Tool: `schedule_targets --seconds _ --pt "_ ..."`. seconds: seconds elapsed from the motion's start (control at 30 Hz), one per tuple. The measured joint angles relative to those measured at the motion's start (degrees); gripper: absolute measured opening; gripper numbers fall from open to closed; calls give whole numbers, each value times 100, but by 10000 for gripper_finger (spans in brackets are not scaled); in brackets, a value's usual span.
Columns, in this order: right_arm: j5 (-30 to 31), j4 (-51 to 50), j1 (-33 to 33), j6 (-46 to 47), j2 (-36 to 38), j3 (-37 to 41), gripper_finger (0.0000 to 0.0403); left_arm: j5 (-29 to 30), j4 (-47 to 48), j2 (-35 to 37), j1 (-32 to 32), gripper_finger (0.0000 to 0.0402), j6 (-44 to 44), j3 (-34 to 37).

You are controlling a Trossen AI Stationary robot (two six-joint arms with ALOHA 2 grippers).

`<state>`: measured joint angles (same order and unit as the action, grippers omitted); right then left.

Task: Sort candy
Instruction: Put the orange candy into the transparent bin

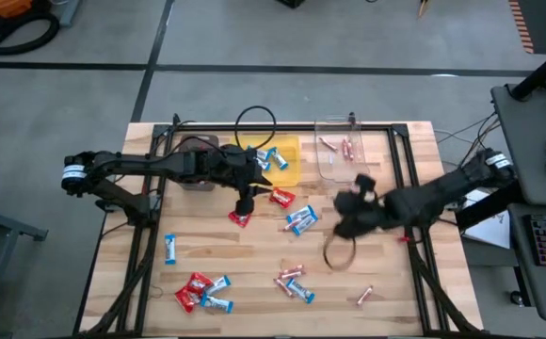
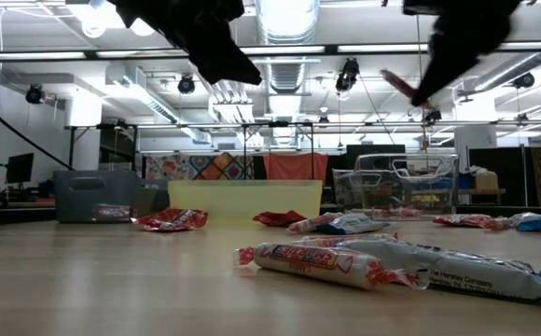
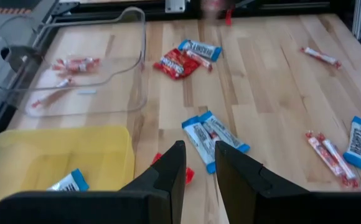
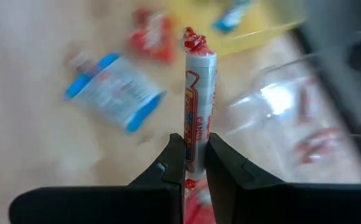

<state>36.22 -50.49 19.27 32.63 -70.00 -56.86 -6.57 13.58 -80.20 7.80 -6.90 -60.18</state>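
Nearest the low camera, a pink stick (image 2: 319, 259) and a blue-and-white bar (image 2: 457, 271) lie end to end on the bench (image 1: 254, 273), with red packets (image 2: 172, 219) farther back in front of the yellow bin (image 2: 244, 198). From above, the near edge of the bench carries a cluster of red packets and bars (image 1: 200, 294) on the left, a few sticks and a bar (image 1: 292, 281) near the middle, and a lone stick (image 1: 364, 296) to the right; a single bar (image 1: 170, 248) lies alone on the left side. Mid-bench, the right gripper (image 4: 194, 163) hangs above the surface with its fingers closed on a stick (image 4: 198, 106), which stands up past the fingertips; a pair of bars (image 1: 300, 219) lies just beside it. The left gripper (image 3: 199, 171) hovers over a red packet (image 1: 240, 218), its fingers a little apart and holding nothing; another red packet (image 1: 281, 198) lies near. Farther back, the yellow bin holds bars (image 1: 275, 158), the clear bin (image 1: 334, 165) to its right holds sticks (image 1: 346, 148), and the brown bin (image 1: 196, 151) sits on the left, mostly under the left arm.
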Motion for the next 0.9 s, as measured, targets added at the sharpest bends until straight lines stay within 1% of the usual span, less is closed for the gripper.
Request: schedule_targets --seconds 0.13,0.23,0.3,0.37,0.47,0.57,0.63,0.77,0.9 --pt "572 251 -1069 -5 229 -5 31 2 -82 0 0 70 -4 0" --pt "568 299 -2077 -130 304 -9 31 2 -94 2 0 70 -3 0" --pt "524 344 -2741 -394 313 -9 31 4 -91 2 1 70 6 0" --pt "250 501 -3407 -713 298 -9 31 4 -85 2 2 70 11 0" --pt "-426 787 -4313 -1119 158 -9 34 4 -65 2 0 70 11 0" --pt "-1050 1010 -5078 -1448 -87 -9 54 7 -67 2 2 70 -4 0" --pt "-1437 1104 -5477 -1622 -271 -9 69 7 -67 2 8 70 -7 0" --pt "-2272 1253 -5930 -1814 -633 -9 98 9 -67 2 8 70 -7 0" --pt "-2396 1275 -6029 -1837 -875 -9 129 11 -49 4 8 70 -9 0"
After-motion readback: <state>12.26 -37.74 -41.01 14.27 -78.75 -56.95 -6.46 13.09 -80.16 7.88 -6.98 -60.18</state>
